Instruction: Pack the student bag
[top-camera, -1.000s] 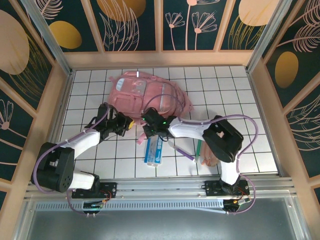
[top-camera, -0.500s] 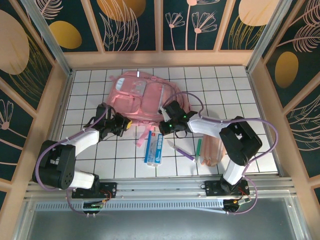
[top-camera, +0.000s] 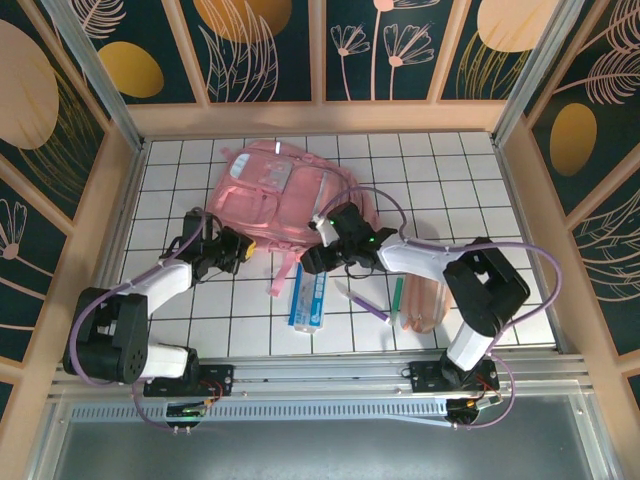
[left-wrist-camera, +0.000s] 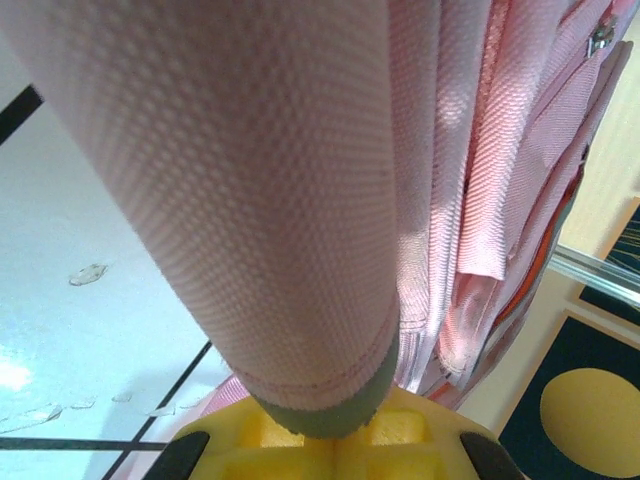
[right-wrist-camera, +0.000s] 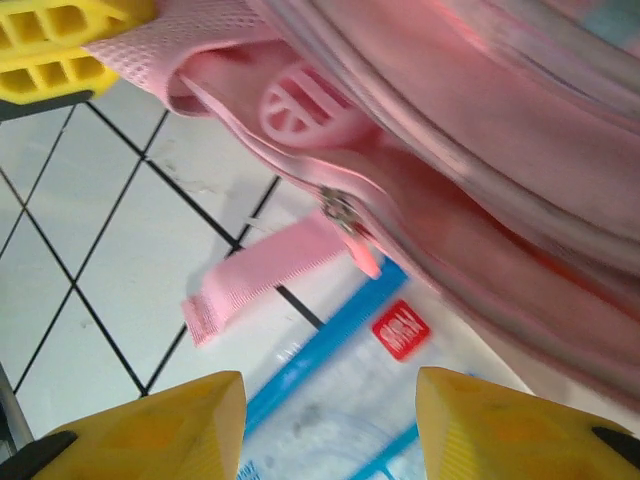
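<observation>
My left jaws pinch a pink edge of the student bag (top-camera: 280, 195). My right jaws stand spread and empty, with the zipper pull (right-wrist-camera: 345, 215) just ahead. Packing looks barely begun: the clear pouch (top-camera: 308, 298) under the right jaws and the pencil pouch (top-camera: 425, 302) behind them lie on the bench (top-camera: 480, 200).

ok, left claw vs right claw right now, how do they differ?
Grip: the left claw is shut on a fold of the student bag. The right claw is open and holds nothing.
Place: the left claw is at the bag's near-left edge. The right claw is further right along the near edge, by the zipper pull, with the blue-trimmed clear pouch below it.
Shared: both are yellow-tipped and face the bag.
</observation>
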